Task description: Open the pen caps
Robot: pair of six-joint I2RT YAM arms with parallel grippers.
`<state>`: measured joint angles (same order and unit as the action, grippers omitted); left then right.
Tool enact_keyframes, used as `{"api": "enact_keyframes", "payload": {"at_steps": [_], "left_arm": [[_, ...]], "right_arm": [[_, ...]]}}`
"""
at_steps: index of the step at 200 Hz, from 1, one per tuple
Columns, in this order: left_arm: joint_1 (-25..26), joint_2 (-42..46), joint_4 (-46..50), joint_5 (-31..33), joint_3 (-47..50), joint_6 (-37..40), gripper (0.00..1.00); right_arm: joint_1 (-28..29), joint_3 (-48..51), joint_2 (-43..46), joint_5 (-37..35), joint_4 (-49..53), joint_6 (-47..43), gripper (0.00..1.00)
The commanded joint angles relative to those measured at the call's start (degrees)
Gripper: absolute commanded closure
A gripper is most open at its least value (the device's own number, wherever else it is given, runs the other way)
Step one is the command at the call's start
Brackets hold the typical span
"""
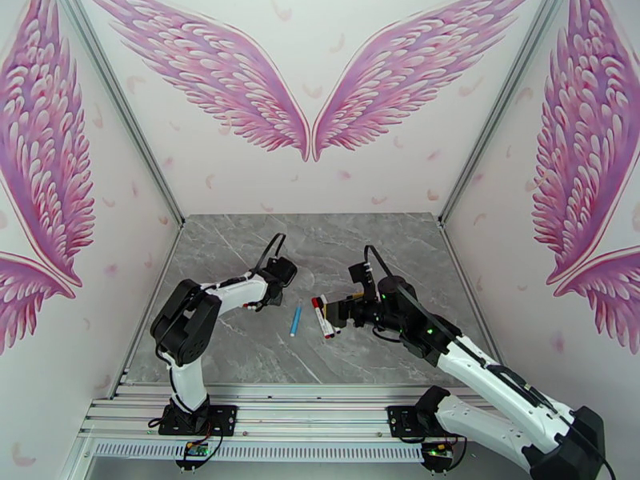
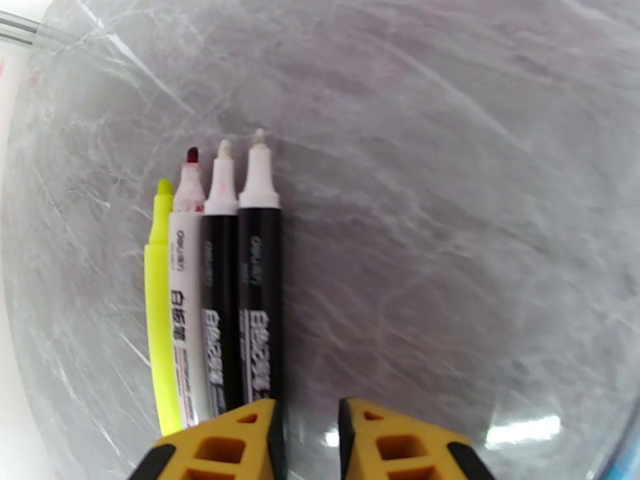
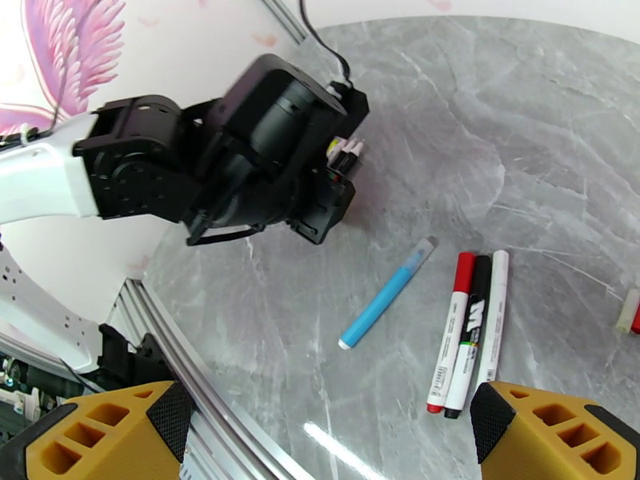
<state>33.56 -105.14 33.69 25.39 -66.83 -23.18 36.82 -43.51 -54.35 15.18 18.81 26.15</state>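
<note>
Beside the left gripper (image 2: 308,410) (jaws a narrow slit, nothing between): four uncapped pens (image 2: 216,298) flat on the marble table (image 2: 448,234), touching side by side, tips pointing away. Ahead of the right gripper (image 3: 332,410), spread wide and empty: blue pen (image 3: 386,294), then three pens (image 3: 472,330) packed together, red cap (image 3: 465,270) on the leftmost. Loose caps (image 3: 630,310) further right.
</note>
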Motion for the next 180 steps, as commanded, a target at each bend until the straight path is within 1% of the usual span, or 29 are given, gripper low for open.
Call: {"api": "enact_keyframes", "payload": {"at_steps": [1, 21, 54, 71, 95, 151, 180], "left_arm": [[0.58, 6.77, 0.82, -9.23, 2.1, -6.27, 0.72], [1.68, 9.7, -0.44, -15.33, 4.37, -10.84, 0.71], [5.82, 11.18, -1.98, -19.93, 4.88, -18.19, 0.66], [8.79, 10.73, -2.51, -19.1, 3.81, -20.92, 0.63], [10.44, 9.29, -4.55, -20.44, 2.93, -23.78, 0.6], [13.18, 3.93, -9.53, -22.1, 0.64, -29.41, 0.63], [14.54, 0.78, -9.18, -21.8, -2.71, -30.48, 0.64]], "right_arm": [[0.36, -0.09, 1.42, -2.16, 3.34, -0.29, 0.01], [0.38, 0.1, 2.17, -2.27, 4.86, -0.53, 0.01], [0.44, 0.84, 4.38, -2.98, 6.78, -0.59, 0.01], [0.46, 1.26, 5.61, -3.38, 7.73, -0.55, 0.01], [0.45, 2.13, 6.55, -3.52, 8.53, -0.48, 0.01], [0.44, 3.77, 8.33, -3.8, 9.29, -0.58, 0.01], [0.45, 4.39, 9.11, -3.91, 9.36, -0.49, 0.01]]}}
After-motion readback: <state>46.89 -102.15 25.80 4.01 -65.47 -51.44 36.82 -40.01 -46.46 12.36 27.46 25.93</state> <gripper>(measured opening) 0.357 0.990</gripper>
